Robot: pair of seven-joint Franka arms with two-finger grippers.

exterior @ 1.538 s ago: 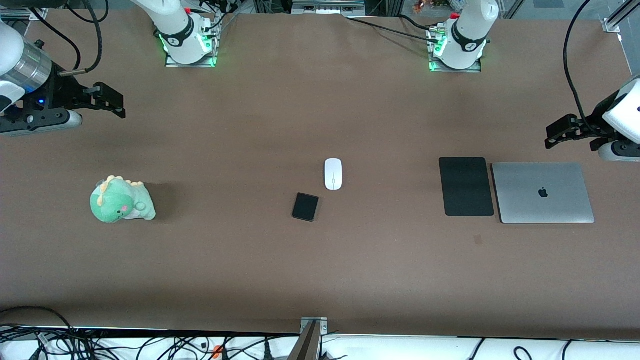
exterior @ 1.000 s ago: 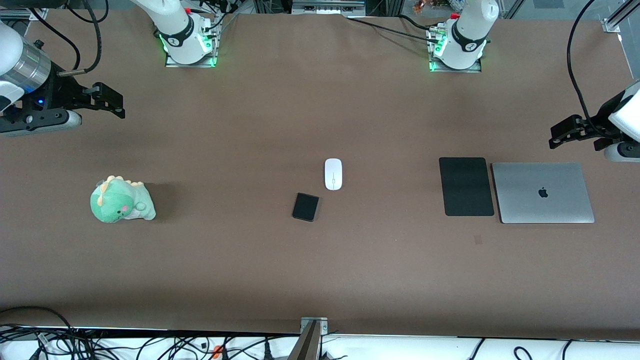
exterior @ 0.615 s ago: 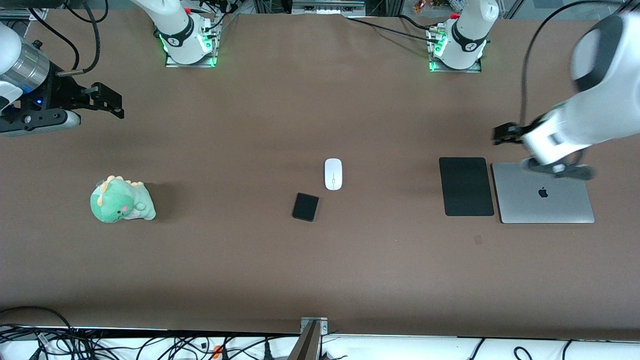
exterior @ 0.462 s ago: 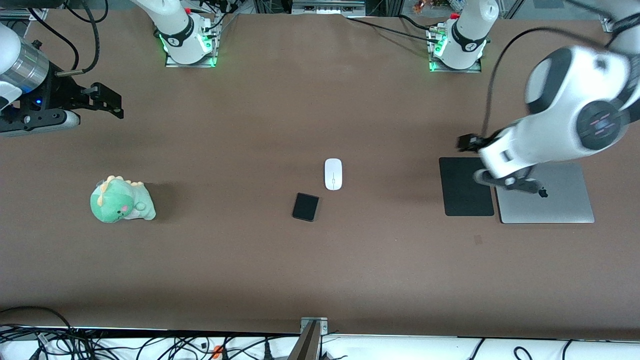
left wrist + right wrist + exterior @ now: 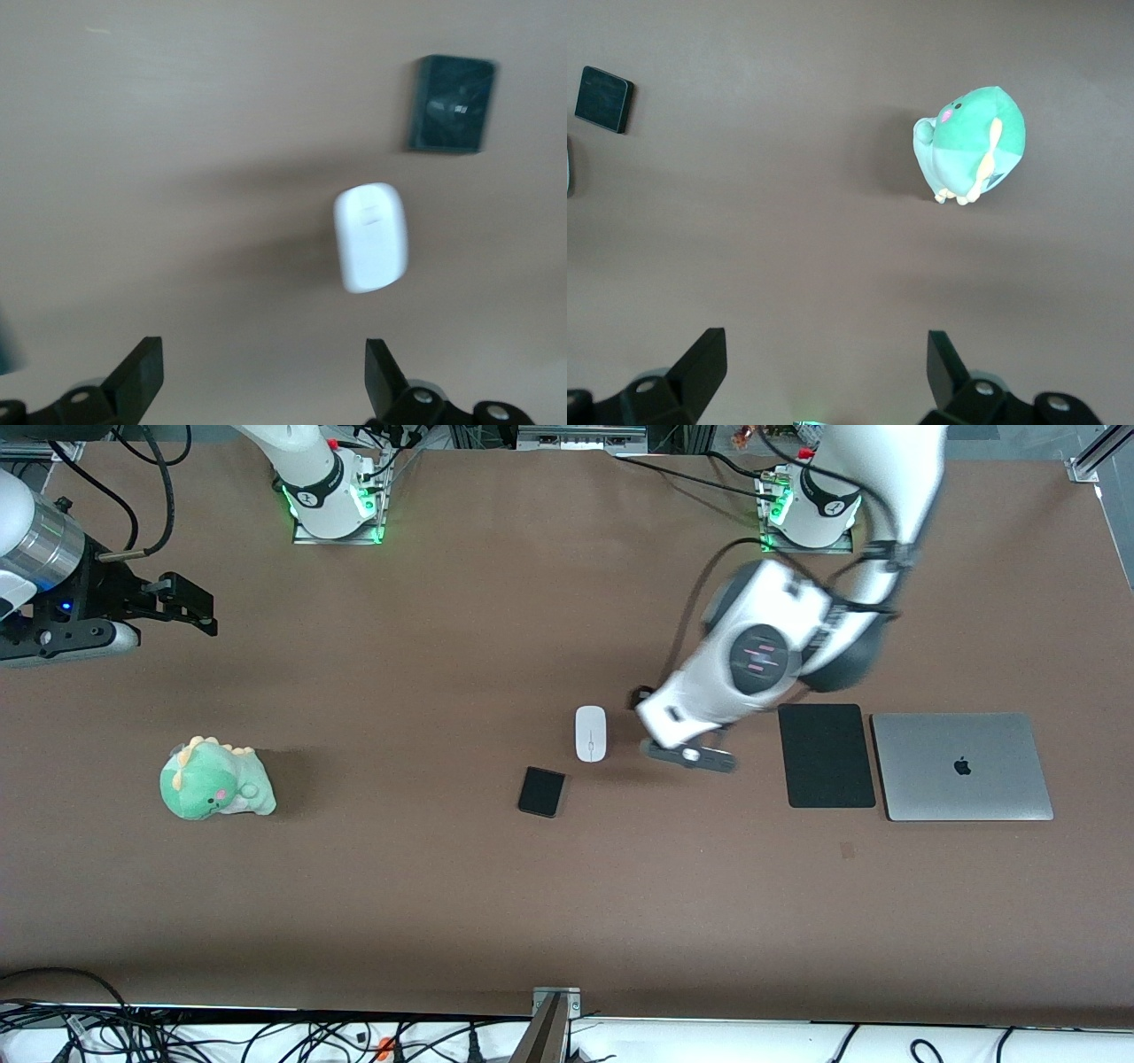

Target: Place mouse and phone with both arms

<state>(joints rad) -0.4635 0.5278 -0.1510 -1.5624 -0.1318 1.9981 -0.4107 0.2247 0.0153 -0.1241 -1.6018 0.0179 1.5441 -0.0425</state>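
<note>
Front view: right claw [image 5: 182, 607] waiting released over table [image 5: 443, 886], toward the right arm's end from mouse [image 5: 590, 733]. Phone [image 5: 541, 791] lying just beside mouse, nearer camera. Left claw [image 5: 266, 390], spread wide, hovering beside mouse; judged step: approach, next centring and descending.

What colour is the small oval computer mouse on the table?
White, with a thin grey centre line; the glossy oval mouse shows best in the front view.
</note>
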